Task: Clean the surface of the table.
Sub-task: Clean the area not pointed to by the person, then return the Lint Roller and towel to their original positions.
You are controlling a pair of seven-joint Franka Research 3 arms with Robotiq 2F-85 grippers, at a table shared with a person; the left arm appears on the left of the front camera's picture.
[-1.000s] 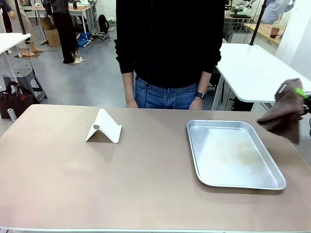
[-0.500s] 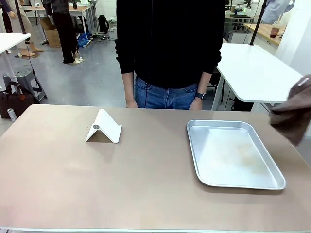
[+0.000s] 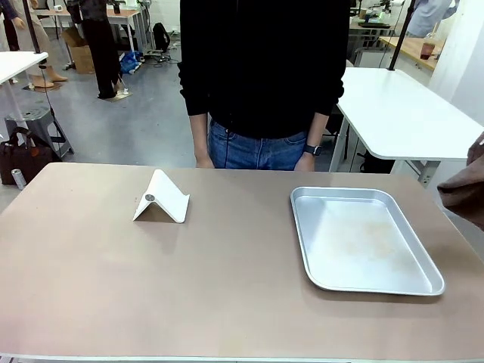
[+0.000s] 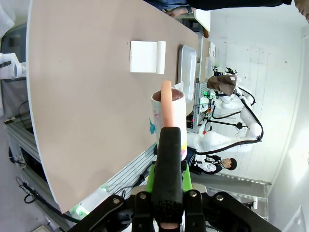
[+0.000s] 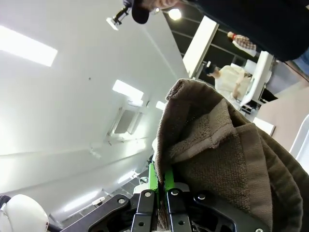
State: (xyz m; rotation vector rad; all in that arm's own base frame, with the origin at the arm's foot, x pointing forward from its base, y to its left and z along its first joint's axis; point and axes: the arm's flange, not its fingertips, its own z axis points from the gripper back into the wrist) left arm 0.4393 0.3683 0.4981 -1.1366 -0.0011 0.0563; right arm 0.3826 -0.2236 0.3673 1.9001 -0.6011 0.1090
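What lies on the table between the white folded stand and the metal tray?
Nothing: in the front view, the table between the white folded stand and the metal tray is bare.

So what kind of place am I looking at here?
Most likely a robotics lab or workshop: white work tables stand on a grey floor behind the tan table, and a white robot arm holds a brown cloth.

The brown towel (image 3: 469,193) gripped by the right hand (image 5: 158,183) has drifted farther right, nearly past the front view's edge.
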